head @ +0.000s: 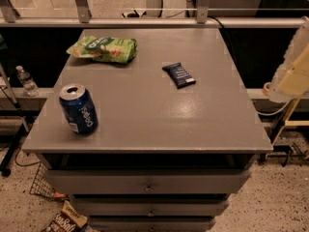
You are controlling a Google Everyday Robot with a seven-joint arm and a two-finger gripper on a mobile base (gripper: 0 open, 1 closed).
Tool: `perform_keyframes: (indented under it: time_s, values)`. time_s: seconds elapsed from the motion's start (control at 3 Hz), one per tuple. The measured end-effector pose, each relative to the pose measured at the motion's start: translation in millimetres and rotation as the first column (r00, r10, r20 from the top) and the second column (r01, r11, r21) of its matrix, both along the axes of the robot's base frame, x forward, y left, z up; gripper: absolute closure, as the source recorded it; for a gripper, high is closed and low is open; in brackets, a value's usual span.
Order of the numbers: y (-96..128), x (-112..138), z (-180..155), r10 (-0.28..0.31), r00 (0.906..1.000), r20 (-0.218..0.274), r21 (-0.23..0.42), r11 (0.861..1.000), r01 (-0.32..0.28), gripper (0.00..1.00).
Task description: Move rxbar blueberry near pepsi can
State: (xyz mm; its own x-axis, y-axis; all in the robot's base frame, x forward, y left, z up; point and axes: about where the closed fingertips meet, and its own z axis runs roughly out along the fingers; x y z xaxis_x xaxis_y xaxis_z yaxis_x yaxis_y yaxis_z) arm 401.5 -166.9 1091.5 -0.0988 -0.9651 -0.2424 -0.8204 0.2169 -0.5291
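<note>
The rxbar blueberry [179, 75] lies flat on the grey table top [159, 115], right of centre toward the back, its dark navy wrapper angled. The pepsi can [78, 109] stands upright near the front left corner, with its silver top opened. The two are well apart. My gripper [291, 64] shows as a pale shape at the right edge of the view, beyond the table's right side and away from both objects.
A green crinkled chip bag [104, 49] lies at the table's back left. Drawers [147, 182] sit under the top. A clear water bottle [26, 81] stands on a ledge to the left. A snack bag [65, 221] lies on the floor. A rail runs behind the table.
</note>
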Motion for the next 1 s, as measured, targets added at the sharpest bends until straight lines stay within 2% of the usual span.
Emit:
perform_keyframes:
  time_s: [0.33,0.67,1.0]
  values:
    - [0.0,0.0,0.0,0.000,1.0000,0.000,0.000,1.000,0.000,0.00]
    - [3.6,-4.5,0.5,-0.027,0.9996,0.010,0.088,0.996,0.026,0.00]
    - [19.3,36.4,-12.5,-0.040,0.9992,-0.004,0.286,0.958,0.039,0.00]
